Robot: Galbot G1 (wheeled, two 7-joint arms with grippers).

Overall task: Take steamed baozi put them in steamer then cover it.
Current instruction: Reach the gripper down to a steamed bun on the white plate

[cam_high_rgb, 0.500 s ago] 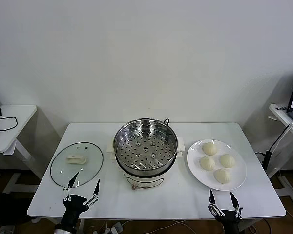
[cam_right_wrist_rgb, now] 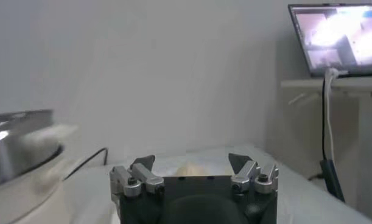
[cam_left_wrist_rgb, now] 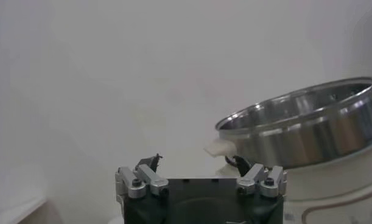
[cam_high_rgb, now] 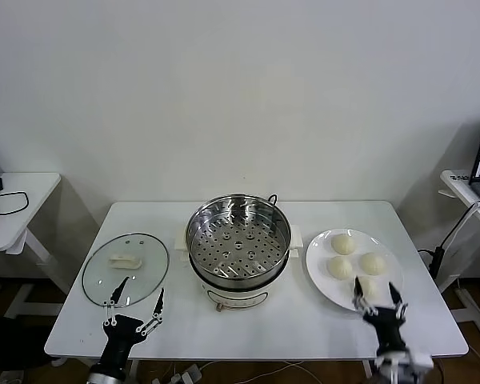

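A white table (cam_high_rgb: 248, 328) stands before a bare wall, with the steamer (cam_high_rgb: 238, 244) at its middle, the cover (cam_high_rgb: 126, 269) lying flat to its left and four baozi (cam_high_rgb: 343, 244) on a plate (cam_high_rgb: 316, 276) to its right. The right gripper (cam_high_rgb: 379, 298), jaws wide and empty, hovers over the nearest bun, which it half hides; the soft bun could be dented or pushed off the near rim if the jaws come down off-centre. The left gripper (cam_high_rgb: 134, 302), also wide and empty, waits at the cover's near edge; both wrist views show the open fingertips.
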